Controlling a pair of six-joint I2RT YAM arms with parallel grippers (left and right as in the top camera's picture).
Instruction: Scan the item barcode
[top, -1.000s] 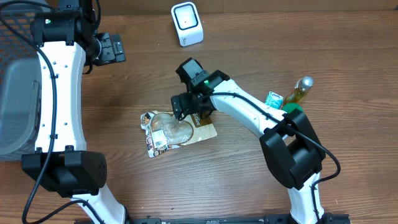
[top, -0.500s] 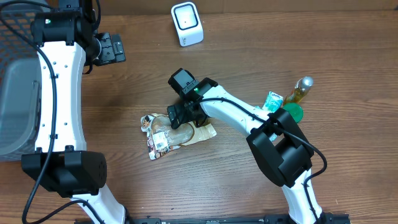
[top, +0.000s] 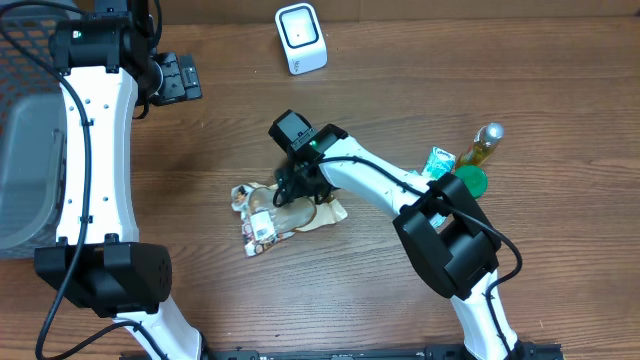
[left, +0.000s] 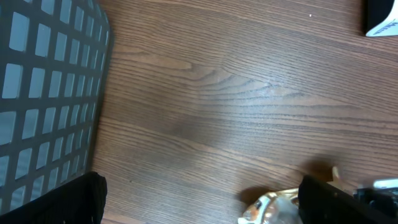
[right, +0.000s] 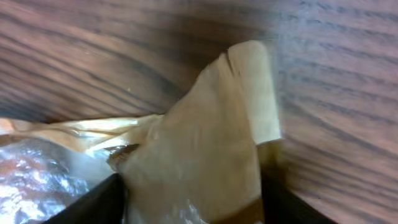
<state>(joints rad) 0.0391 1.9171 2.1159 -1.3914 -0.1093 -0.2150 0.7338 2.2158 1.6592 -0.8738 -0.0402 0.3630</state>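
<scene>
The item is a crumpled clear and tan snack packet (top: 290, 212) lying mid-table, with a white barcode label (top: 262, 226) at its left end. My right gripper (top: 297, 190) is down on the packet's right part. In the right wrist view the tan packet (right: 205, 149) fills the gap between the two dark fingers (right: 93, 208), which press its sides. The white scanner (top: 301, 38) stands at the back of the table. My left gripper (top: 178, 78) hangs open at the far left, away from the packet (left: 273, 208); its fingers (left: 68, 202) stand wide apart.
A dark wire basket (top: 25, 150) holding a grey bin sits at the left edge and shows in the left wrist view as well (left: 43, 93). A yellow bottle (top: 480, 148), a small green packet (top: 441, 160) and a green lid (top: 470, 181) lie at the right.
My right gripper moved left and down onto the packet, then its fingers closed in. The packet bunched up and shifted slightly. The left arm stayed still.
</scene>
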